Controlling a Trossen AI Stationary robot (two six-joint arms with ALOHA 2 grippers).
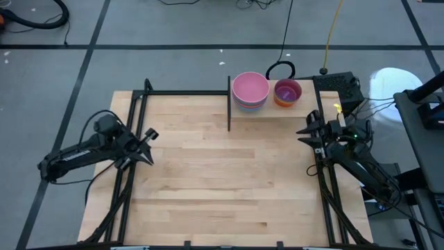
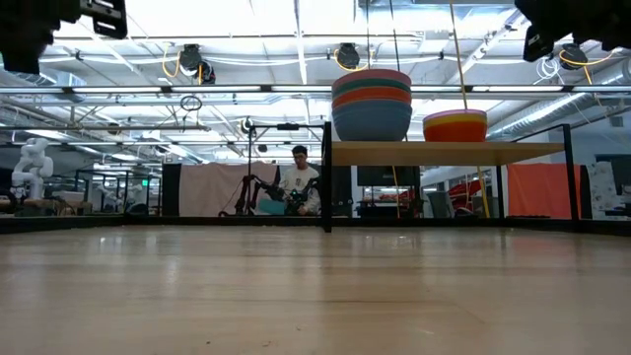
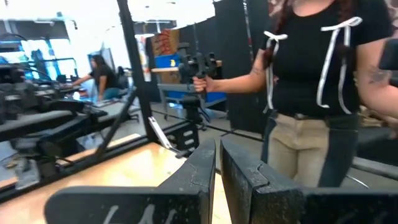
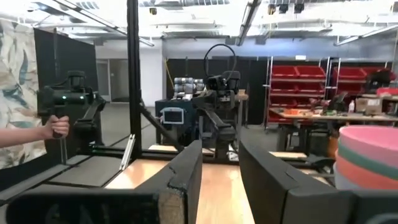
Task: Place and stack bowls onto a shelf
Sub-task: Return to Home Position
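Observation:
The shelf (image 1: pixel 305 111) is a small raised board at the table's far edge; in the low view, the shelf (image 2: pixel 444 152) stands on black posts. On it sits a nested stack of large bowls (image 1: pixel 250 90) with pink on top; the low view shows this stack (image 2: pixel 372 104) as pink, teal, red-orange and blue. Beside it is a smaller stack (image 1: pixel 287 92), purple over orange. My left gripper (image 1: pixel 148 144) waits shut at the table's left edge. My right gripper (image 1: pixel 307 132) hovers open at the right edge, nearer than the shelf. Neither holds anything.
Black frame rails (image 1: pixel 132 173) run along the table's left, right and far edges, and a black post (image 1: pixel 229 104) stands at the shelf's left end. A person (image 3: pixel 311 93) stands at the table's near side holding a handle device. Another person (image 2: pixel 299 182) sits beyond the far edge.

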